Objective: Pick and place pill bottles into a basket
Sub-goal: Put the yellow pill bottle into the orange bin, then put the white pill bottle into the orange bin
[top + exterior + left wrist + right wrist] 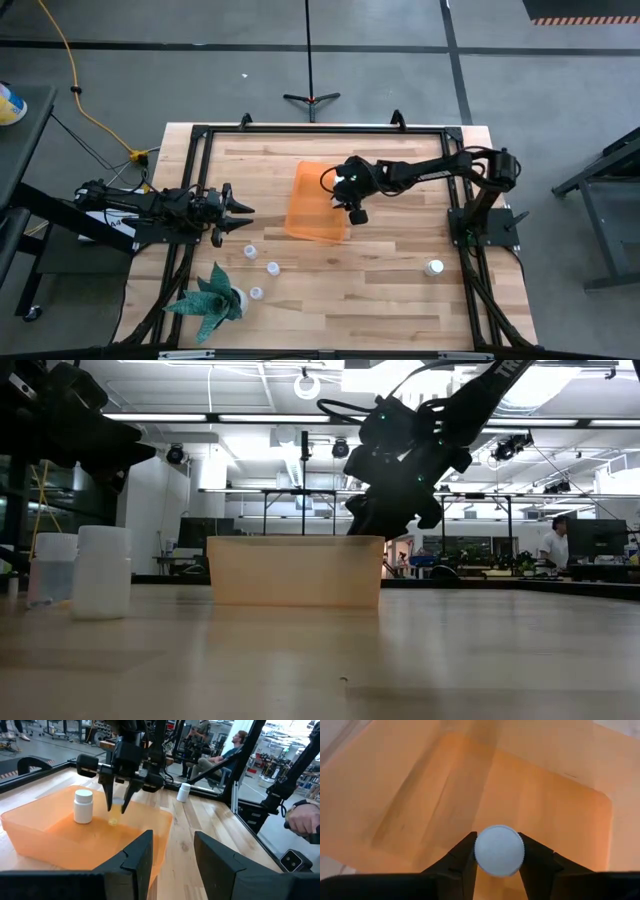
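Note:
The orange bin (312, 203) lies mid-table and also shows in the low view (296, 570). One white pill bottle (83, 806) stands upright on its floor. My right gripper (352, 207) hangs over the bin's right part, shut on another pill bottle (499, 850). My left gripper (245, 215) is open and empty left of the bin, its fingers (135, 860) pointing at it. Three bottles (250, 251), (272, 267), (256, 293) stand on the table near the left front. One more bottle (434, 267) stands at the right front. My right gripper pinches the pill bottle between its two fingers at the cap's opposite sides (479, 851). The fingers (107, 795) come from above, pointing down. The bottle is upright, cap up, lifted clear above the bin's floor.
A green spiky plant in a white pot (215, 300) stands at the table's front left corner. Black frame rails (190, 200) run along the table's left and right sides. A seated person (239, 745) and a hand (302, 817) show beyond the table.

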### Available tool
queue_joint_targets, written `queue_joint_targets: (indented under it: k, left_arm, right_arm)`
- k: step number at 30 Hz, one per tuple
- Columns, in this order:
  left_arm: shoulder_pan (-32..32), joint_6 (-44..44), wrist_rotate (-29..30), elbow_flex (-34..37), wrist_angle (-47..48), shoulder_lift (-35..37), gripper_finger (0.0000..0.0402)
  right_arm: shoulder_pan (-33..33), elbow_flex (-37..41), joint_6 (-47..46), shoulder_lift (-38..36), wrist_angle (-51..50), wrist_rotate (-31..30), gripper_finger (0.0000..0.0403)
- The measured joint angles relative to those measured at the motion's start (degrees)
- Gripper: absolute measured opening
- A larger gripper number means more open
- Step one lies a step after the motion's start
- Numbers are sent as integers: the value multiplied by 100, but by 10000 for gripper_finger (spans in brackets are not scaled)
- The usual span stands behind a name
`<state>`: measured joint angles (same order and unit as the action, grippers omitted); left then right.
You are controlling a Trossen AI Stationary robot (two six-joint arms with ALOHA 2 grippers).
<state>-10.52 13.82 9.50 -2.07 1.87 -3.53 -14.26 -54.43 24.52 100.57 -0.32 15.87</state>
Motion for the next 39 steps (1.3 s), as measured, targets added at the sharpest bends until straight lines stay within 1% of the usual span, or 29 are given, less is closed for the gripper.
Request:
queue_joint_targets:
  k: [5, 9, 13, 16, 18, 20, 23, 26, 28, 30, 34, 36, 39]
  left_arm:
    - [0, 0, 0, 0, 1, 0, 179]
    - [2, 0, 0, 0, 0, 1, 179]
    - [1, 0, 0, 0, 1, 2, 179]
    - [1, 0, 0, 0, 1, 1, 179]
    - [0, 3, 0, 0, 0, 2, 179]
    - [1, 43, 0, 0, 1, 1, 179]
    - [1, 116, 0, 0, 2, 1, 179]
    - [2, 146, 0, 0, 0, 0, 179]
    - [2, 146, 0, 0, 0, 0, 179]
    - [1, 146, 0, 0, 1, 0, 179]
    - [0, 146, 0, 0, 0, 0, 179]
    - [0, 146, 0, 0, 0, -2, 179]
    - [1, 146, 0, 0, 2, -2, 179]
  right_arm:
    - [0, 0, -27, 0, -22, -12, 144]
    - [0, -9, -18, -6, -4, -149, 160]
    - [0, -318, 12, -202, -263, -237, 172]
    - [-4, -813, 212, -523, -1006, -499, 179]
    - [-14, -1157, 245, -731, -1672, -542, 183]
    - [-44, -1426, 228, -962, -2351, -300, 185]
    - [-54, -1615, 40, -1379, -3238, 377, 188]
    - [55, -1535, -444, -1779, -3963, 761, 189]
    - [220, -1351, -859, -2035, -4345, 735, 188]
    - [484, -1121, -1296, -2284, -4473, 407, 189]
    - [1197, -648, -2364, -2664, -4846, -499, 190]
    - [1591, -445, -2979, -2819, -5131, -773, 189]
    - [2163, -177, -4235, -2967, -5567, -1036, 186]
